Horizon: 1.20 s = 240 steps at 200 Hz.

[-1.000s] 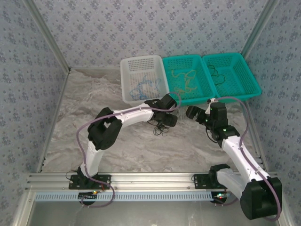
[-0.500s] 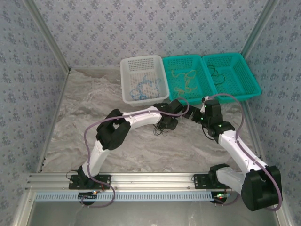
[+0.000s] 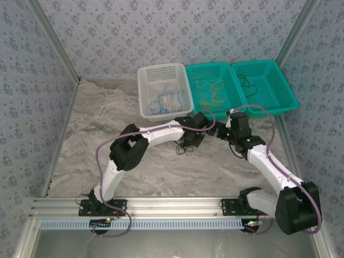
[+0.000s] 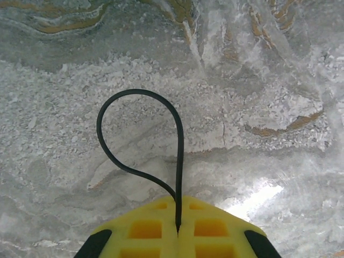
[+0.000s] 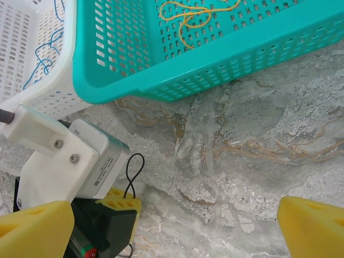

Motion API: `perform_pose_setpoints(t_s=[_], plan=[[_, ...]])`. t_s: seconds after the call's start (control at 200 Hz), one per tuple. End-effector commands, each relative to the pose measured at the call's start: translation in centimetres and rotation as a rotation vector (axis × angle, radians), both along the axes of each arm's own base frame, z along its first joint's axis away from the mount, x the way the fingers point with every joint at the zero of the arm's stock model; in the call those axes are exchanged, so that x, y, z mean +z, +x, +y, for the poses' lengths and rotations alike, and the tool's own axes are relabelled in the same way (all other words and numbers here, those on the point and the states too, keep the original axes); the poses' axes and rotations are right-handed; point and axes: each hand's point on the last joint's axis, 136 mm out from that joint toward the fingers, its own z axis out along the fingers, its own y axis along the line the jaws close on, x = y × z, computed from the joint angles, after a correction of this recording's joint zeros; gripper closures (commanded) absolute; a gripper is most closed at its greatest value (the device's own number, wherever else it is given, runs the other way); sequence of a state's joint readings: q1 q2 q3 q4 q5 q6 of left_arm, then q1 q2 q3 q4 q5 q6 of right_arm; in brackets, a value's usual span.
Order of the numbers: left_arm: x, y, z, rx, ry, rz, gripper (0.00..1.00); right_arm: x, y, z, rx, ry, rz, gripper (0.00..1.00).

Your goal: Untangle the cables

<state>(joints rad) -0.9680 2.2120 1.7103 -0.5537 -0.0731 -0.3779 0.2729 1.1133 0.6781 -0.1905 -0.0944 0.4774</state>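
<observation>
In the top view the left arm reaches from the lower left up to mid-frame, elbow bent, its forearm pointing right. The left gripper [image 3: 189,141] is low over the table [image 3: 107,123], just below the white basket [image 3: 144,91]. Its wrist view shows the yellow jaws pressed together at the bottom edge, pinching a black cable [image 4: 180,156] whose loop lies on the table above them. The right arm rises from the lower right and leans left. The right gripper [image 3: 220,131] is spread wide and holds nothing, close beside the left wrist.

Blue cables [image 3: 164,99] lie in the white basket, yellow ones [image 3: 212,88] in the middle teal basket [image 3: 207,67].

Since a second ago the left elbow has swung right, its jaws have closed, and the right gripper has moved left toward them.
</observation>
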Motion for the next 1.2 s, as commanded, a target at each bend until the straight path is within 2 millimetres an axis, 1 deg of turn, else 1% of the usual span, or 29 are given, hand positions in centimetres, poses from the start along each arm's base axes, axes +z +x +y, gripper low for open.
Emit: perform_pose_setpoints(t_s=[0.0,0.175,0.29,0.41,0.505,0.605,0.66,0.7,0.775,0.834,0.899,0.979,1.109,1.194], plan=[[4.3,-0.5,-1.6,-0.027,-0.125,-0.01,1.0,1.5,-0.2,1.9,0.093,0.026,-0.03,0.0],[6.5,-0.3,-1.0,-0.003,-0.222,-0.011,1.0,1.4,-0.5,2.2,0.087,0.054,-0.025,0.0],[8.0,0.2,-0.6,0.044,-0.343,0.042,1.0,1.5,-0.6,2.9,0.104,0.097,-0.03,0.0],[9.1,0.7,-0.4,0.092,-0.462,0.103,1.0,1.4,-0.6,3.6,0.095,0.163,-0.033,0.0],[9.8,1.2,-0.6,0.108,-0.54,0.141,1.0,1.8,-0.6,4.8,0.128,0.243,-0.052,0.0],[11.4,1.7,-1.2,0.099,-0.642,0.157,1.0,1.8,-1.0,6.2,0.188,0.288,-0.058,0.0],[12.2,2.2,-1.1,0.112,-0.695,0.157,1.0,2.0,-1.2,6.7,0.199,0.338,-0.055,0.0],[12.6,2.7,-0.9,0.129,-0.727,0.158,1.0,2.6,-1.1,7.3,0.202,0.401,-0.073,0.0],[13.6,3.5,-0.6,0.134,-0.801,0.176,1.0,3.1,-1.0,8.1,0.206,0.469,-0.099,0.0],[14.5,4.0,-0.5,0.137,-0.864,0.197,1.0,3.1,-1.0,8.5,0.222,0.462,-0.108,0.01],[15.2,4.5,-0.3,0.137,-0.915,0.214,1.0,2.6,-1.1,8.5,0.226,0.426,-0.111,0.03],[15.6,4.8,0.0,0.141,-0.937,0.23,1.0,2.0,-1.2,8.5,0.24,0.401,-0.127,0.05],[16.7,4.9,0.3,0.134,-0.968,0.244,1.0,0.8,-1.4,8.4,0.292,0.325,-0.145,0.09],[17.2,4.7,0.5,0.129,-0.975,0.239,1.0,0.7,-1.3,8.7,0.327,0.304,-0.152,0.12]])
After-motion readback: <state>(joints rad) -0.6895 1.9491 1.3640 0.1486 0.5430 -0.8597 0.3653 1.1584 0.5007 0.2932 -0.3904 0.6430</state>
